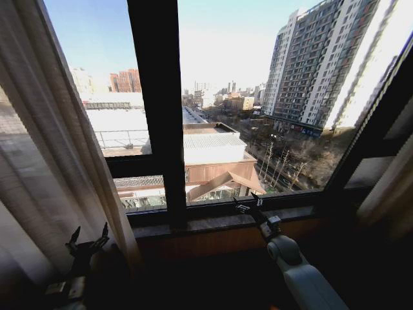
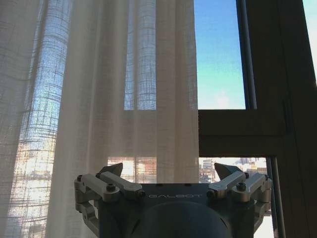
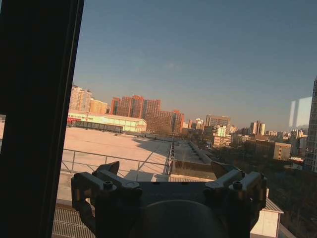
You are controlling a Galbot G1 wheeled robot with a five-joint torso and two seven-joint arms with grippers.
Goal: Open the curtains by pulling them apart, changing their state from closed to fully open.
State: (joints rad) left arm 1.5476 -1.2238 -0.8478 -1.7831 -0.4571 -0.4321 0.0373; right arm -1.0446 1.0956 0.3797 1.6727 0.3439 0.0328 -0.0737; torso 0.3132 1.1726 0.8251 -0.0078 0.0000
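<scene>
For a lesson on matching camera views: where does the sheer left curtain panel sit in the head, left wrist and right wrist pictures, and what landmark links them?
Head view: sheer left curtain panel gathered along the left edge, above the left pincer.
Left wrist view: it hangs across the left and middle.
Right wrist view: not in it.
Shared landmark: the dark window frame post.

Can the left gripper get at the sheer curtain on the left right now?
Probably yes. The left gripper is open, beside the sheer curtain, with nothing between them.

Sheer cream pleated curtains point(image 1: 51, 161) hang gathered at the window's left side, glass mostly uncovered
</scene>
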